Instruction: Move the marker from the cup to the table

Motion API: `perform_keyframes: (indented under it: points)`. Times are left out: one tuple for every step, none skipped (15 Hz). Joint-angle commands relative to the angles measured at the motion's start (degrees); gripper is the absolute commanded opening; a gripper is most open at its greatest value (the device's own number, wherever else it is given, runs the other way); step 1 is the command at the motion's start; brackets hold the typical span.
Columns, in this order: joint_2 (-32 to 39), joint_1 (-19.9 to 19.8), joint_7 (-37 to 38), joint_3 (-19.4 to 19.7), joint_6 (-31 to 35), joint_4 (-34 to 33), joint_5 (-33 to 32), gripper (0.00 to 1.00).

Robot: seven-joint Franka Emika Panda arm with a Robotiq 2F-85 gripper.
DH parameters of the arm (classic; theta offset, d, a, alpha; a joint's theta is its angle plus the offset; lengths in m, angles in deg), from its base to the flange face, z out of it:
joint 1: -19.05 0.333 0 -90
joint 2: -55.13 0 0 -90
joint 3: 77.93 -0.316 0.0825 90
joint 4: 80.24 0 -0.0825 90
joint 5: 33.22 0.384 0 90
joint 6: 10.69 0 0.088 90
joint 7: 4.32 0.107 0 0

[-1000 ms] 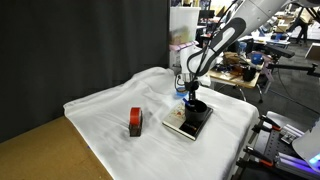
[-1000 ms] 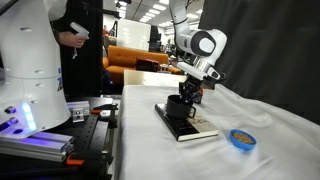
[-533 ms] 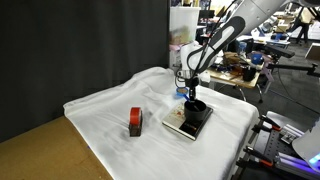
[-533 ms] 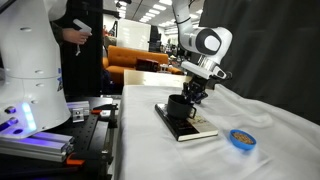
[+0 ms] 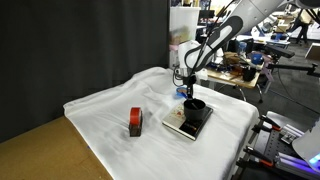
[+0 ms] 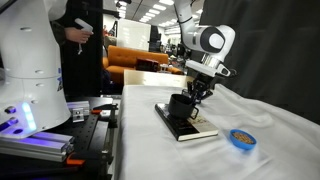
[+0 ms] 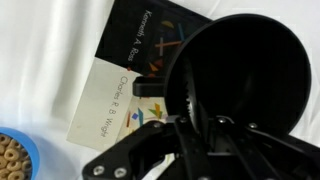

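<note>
**Table stock: marker at the cup**

Cloth-draped table [image 5: 35, 152]. One red-and-black box [image 5: 135, 122], near left. One book [image 5: 186, 125] with one black cup [image 5: 196, 105] standing on it. One marker [image 5: 190, 96]: thin, dark, upright at the cup's mouth, pinched in the closed gripper [image 5: 189, 90]. Gripper slightly higher than a second ago.

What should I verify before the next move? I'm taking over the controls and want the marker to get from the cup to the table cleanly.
1. Gripper shut on the marker: ok, something dark shows just below it.
2. Marker's lower end clear of the cup rim: cannot tell, too small to see.
3. Cup upright on the book: ok.
4. Bare cloth on the table between the book and the red-and-black object: ok.
5. Cereal bowl apart from the book: ok.
</note>
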Motion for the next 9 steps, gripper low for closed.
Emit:
perform_keyframes:
  points:
    - [1.5, 0.2, 0.0, -0.1, -2.0, -2.8, -1.3, 0.04]
    - [1.7, 0.2, 0.0, -0.2, -2.0, -3.2, -1.3, 0.04]
    - [1.8, 0.3, 0.0, -0.2, -2.1, -3.6, -1.3, 0.04]
    - [2.1, 0.3, -0.1, -0.3, -2.0, -3.9, -1.3, 0.04]
    - [2.3, 0.4, -0.1, -0.3, -2.1, -4.2, -1.3, 0.04]
    - [2.5, 0.4, -0.1, -0.3, -2.1, -4.4, -1.3, 0.04]
    - [2.5, 0.4, -0.1, -0.3, -2.1, -4.6, -1.2, 0.04]
    - [2.6, 0.4, -0.1, -0.3, -2.2, -4.7, -1.2, 0.04]
    - [2.6, 0.5, -0.1, -0.3, -2.2, -4.8, -1.2, 0.04]
